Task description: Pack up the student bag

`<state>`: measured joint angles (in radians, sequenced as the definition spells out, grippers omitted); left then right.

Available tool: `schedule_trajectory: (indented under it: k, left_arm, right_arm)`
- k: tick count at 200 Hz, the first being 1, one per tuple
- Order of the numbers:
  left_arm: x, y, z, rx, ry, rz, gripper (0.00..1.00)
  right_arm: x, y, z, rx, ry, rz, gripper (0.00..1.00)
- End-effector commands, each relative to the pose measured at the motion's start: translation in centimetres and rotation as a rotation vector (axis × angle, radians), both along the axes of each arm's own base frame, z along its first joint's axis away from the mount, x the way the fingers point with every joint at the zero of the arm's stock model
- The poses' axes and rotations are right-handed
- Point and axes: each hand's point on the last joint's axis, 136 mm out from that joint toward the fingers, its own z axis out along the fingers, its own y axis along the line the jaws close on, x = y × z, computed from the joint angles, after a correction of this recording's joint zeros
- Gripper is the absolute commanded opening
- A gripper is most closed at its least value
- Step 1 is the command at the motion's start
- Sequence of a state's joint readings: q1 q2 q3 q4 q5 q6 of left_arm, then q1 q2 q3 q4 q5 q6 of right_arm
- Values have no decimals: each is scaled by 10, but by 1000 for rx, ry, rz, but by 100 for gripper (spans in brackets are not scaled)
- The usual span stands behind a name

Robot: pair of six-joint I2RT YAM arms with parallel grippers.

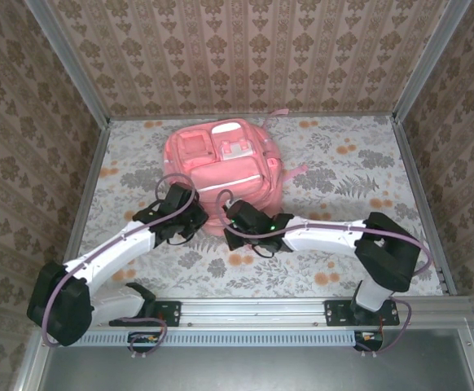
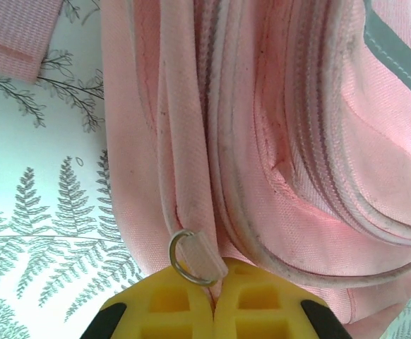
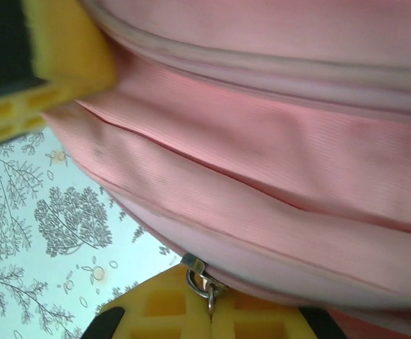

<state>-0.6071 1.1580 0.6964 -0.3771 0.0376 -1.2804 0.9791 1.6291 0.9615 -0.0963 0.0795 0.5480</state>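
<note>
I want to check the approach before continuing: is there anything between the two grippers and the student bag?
Nothing visible. The left gripper is shut on a ringed fabric tab of the student bag, and the right gripper is shut on its metal zip pull.

In the overhead view, soft and even light is cast from above, and only faint shadows are seen beneath the arms. In the left wrist view the table (image 2: 29, 212) at 9 o'clock is washed to a bluish white. The student bag (image 2: 283, 141) is rendered sharply, while the left gripper (image 2: 214, 300) at 6 o'clock is slightly softened. In the right wrist view the pink fabric is mildly blurred — a yellow finger (image 3: 57, 63) at 10 o'clock is left out of focus.
</note>
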Motion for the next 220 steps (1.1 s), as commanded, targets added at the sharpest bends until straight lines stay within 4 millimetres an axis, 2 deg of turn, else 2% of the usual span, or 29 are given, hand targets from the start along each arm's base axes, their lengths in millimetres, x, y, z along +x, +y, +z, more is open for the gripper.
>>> schedule_trajectory:
  k: [1,31,61,87,101,124,147,173,181,194,220]
  left_arm:
    - [2,33,2,119,-17,55,0]
    - [2,41,6,135,-22,55,0]
    - [0,57,9,166,-25,64,0]
    - [-3,69,11,180,-24,67,0]
    - [-2,82,11,192,-14,104,0]
    - [-3,94,9,207,-3,126,0]
    - [6,95,10,192,-11,105,0]
    - [21,100,11,204,6,77,1]
    - [25,101,12,207,2,67,7]
    - [31,102,17,218,-7,54,25]
    - [30,106,25,228,-11,45,48]
  right_arm:
    - [9,-53,-7,-105,-18,-93,0]
    - [18,-91,-16,-147,-7,-155,0]
    - [30,-117,-22,-185,-9,-186,0]
    - [42,-129,-23,-203,-16,-198,0]
    - [48,-136,-25,-218,-15,-205,0]
    - [53,-136,-21,-224,-17,-187,0]
    - [45,-113,-12,-142,13,-128,0]
    - [27,-67,-1,-86,9,-39,0]
    - [21,-52,1,-69,14,-15,0]
    - [10,-26,3,-28,29,25,0]
    - [-4,21,7,20,38,92,0]
